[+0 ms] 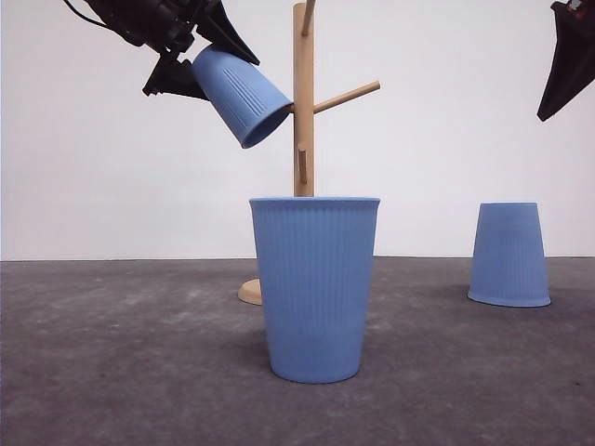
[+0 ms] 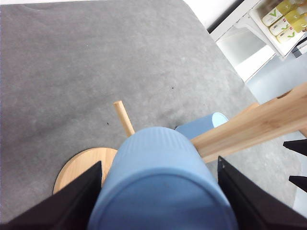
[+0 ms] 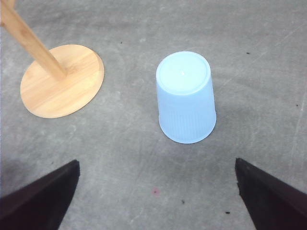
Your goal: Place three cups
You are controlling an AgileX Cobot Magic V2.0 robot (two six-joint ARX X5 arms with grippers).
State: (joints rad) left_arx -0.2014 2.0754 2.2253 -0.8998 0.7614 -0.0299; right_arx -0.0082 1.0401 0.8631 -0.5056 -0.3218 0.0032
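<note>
Three light-blue cups in all. One [image 1: 240, 95] is clamped in the left gripper [image 1: 191, 58], high at the left beside the wooden rack [image 1: 303, 121], its long axis tilted, mouth pointing down and right toward the post. A second [image 1: 315, 288] stands upright, mouth up, near centre. The third [image 1: 509, 255] sits upside down, far right. The right gripper [image 3: 156, 191] hangs above it, spread wide, holding nothing.

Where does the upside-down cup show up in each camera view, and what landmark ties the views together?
Front view: the upside-down cup stands on the table at right, behind the upright cup.
Left wrist view: a pale blue cup peeks past the held cup; probably the same one.
Right wrist view: near centre, base up.
Shared landmark: the wooden rack's round base.
</note>
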